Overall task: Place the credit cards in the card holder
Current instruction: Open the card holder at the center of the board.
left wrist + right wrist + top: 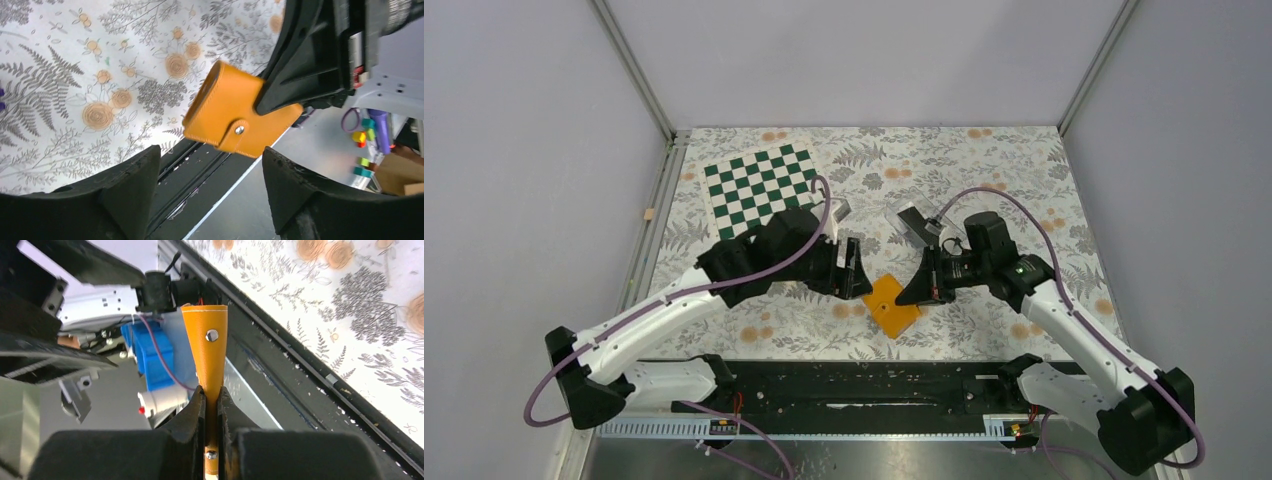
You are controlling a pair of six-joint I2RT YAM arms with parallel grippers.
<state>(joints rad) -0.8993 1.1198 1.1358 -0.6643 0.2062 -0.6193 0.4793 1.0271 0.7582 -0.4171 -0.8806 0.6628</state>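
Card holder (206,347) pinched edge-on in right jaws, above tabletop (984,170); left jaws spread wide, gripping nothing, facing it.

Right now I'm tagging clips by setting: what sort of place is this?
Likely a robotics lab cell: grey walls enclose a floral table bearing a green checkerboard, with left arm and right arm bolted on.
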